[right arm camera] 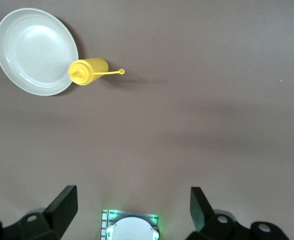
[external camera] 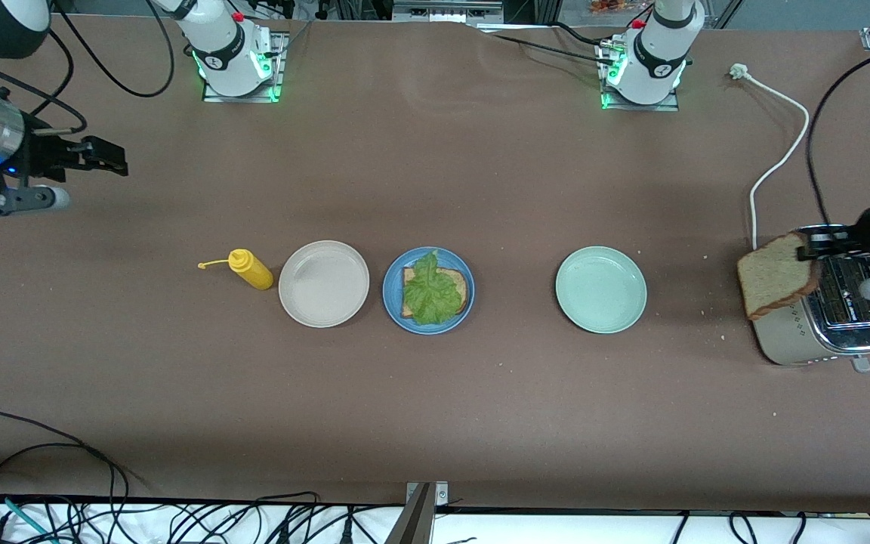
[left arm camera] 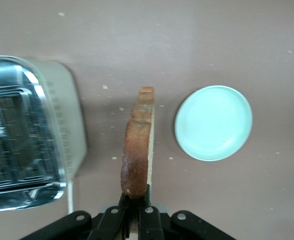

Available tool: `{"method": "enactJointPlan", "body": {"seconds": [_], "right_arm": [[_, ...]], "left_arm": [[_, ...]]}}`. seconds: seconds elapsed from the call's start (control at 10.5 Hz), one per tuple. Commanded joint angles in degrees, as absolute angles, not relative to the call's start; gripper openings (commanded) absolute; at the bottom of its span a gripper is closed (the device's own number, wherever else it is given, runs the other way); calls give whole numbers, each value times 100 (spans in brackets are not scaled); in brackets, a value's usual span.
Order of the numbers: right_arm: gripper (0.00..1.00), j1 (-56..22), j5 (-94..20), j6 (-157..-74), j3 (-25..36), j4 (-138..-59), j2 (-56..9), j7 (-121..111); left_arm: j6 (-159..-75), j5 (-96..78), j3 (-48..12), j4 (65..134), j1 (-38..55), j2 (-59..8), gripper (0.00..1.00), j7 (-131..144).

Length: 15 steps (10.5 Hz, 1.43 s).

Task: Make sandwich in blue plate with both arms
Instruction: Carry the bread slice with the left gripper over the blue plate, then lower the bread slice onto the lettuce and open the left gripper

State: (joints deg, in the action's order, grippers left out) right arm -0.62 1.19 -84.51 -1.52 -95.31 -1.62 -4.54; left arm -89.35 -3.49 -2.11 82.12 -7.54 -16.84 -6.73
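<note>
Toaster (external camera: 828, 325) sits at my left arm's end of the table, and my left gripper (external camera: 820, 245) hangs over it with its fingers clamped on the crust edge of a bread slice (external camera: 776, 276), which hangs on edge. Going along the row from my right arm's end: mustard bottle (external camera: 251, 270), beige plate (external camera: 323, 283), blue plate (external camera: 428, 290) with a bread slice and lettuce (external camera: 430, 291) already on it, then green plate (external camera: 600, 289). My step, as I judge it, is carrying the top slice to the blue plate. To do it well I should pass over the green plate, turn the slice flat, line it up with the lower slice and release it low onto the lettuce. My right gripper (external camera: 106, 157) waits with fingers spread wide, holding nothing, over bare table at its own end.
</note>
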Motion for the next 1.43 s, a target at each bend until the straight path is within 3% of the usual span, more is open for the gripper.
{"method": "enactJointPlan", "body": {"seconds": [0.0,0.19,0.67,0.95,1.33], "right_arm": [[100,1147,299,-9007,-896,-10064,308,-222],[100,1266,299,-8975,-984,-10020,316,121],[100,554,352,-8772,-571,-9606,246,694],[100,159,290,-8780,-185,-9606,237,677],[100,-79,308,-8771,53,-9598,246,598]], "left_arm": [[-8965,-1182,-167,8507,-108,-1608,0,50],[-8991,-2095,-167,8508,402,-1949,0,219],[-10176,-4451,-167,8482,1633,-3021,0,518],[-10869,-4930,-176,8341,2143,-3497,0,588],[-11442,-5458,-176,7561,2723,-4182,0,1116]]}}
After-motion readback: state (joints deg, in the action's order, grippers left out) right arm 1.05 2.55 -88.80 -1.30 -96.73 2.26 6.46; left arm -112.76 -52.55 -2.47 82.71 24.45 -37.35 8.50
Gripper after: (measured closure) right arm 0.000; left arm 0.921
